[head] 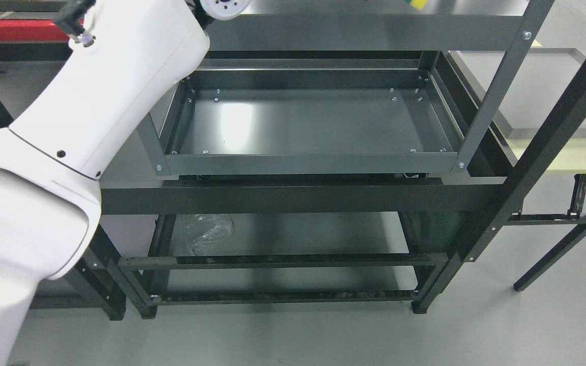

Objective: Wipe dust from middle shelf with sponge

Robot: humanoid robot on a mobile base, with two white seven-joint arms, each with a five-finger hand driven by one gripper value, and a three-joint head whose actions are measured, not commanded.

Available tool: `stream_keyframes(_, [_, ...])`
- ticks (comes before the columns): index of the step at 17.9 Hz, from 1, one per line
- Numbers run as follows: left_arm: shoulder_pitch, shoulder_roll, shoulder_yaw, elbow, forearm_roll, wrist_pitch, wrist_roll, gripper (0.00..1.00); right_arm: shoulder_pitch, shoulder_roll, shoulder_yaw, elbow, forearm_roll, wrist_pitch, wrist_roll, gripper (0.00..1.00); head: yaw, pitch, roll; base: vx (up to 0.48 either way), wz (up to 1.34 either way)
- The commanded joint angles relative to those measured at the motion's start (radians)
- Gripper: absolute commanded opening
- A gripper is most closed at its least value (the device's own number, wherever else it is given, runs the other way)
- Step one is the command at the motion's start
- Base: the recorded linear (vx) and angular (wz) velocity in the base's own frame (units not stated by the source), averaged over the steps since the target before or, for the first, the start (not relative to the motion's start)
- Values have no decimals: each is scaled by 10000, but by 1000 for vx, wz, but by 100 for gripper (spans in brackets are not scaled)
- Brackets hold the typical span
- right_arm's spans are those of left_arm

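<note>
Grey-green metal forms the middle shelf point(313, 122), a shallow tray with raised rims and small bolts at its corners, seen from above at the centre of the scene. Its surface is bare and carries a pale glare toward the left. A white left arm point(69, 132) is seen rising from the near left edge up to the far left, where its wrist meets the top shelf point(364, 30); the hand itself is cut off by the frame, so whether its fingers are spread or curled cannot be told. A small yellow-green scrap point(417, 4) is glimpsed at the far edge above the top shelf, possibly the sponge, though this cannot be confirmed. Below the middle shelf, a crumpled clear plastic bag point(206, 231) lies on the lower shelf point(298, 234) toward the left. A black frame point(552, 137) stands at the right, on the grey floor point(323, 335).
</note>
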Motion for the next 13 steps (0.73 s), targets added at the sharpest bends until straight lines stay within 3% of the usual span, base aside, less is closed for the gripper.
stream_keyframes(1, [54,-366,-2573,-125,201,33,-562,3,4,-175,0,-174,0,723,42,100,0,0,0,0,0])
stream_keyframes(4, [24,-366,-2222,-109,-336,-59,-671,3,3,-175,0,-174,0,738,42,100,0,0,0,0,0])
stream_keyframes(7, [-296,-366,-737,410,-1102,-379,-900,3,4,-175,0,-174,0,723,42,100,0,0,0,0,0])
stream_keyframes(11, [-743,-366,861,781,-2453,-2279,-1880,3,4,-175,0,-174,0,738,42,100,0,0,0,0,0])
stream_keyframes(13, [-728,191,1276,719,-2501,-3445,-2769,3,4,-175,0,-174,0,723,42,100,0,0,0,0,0])
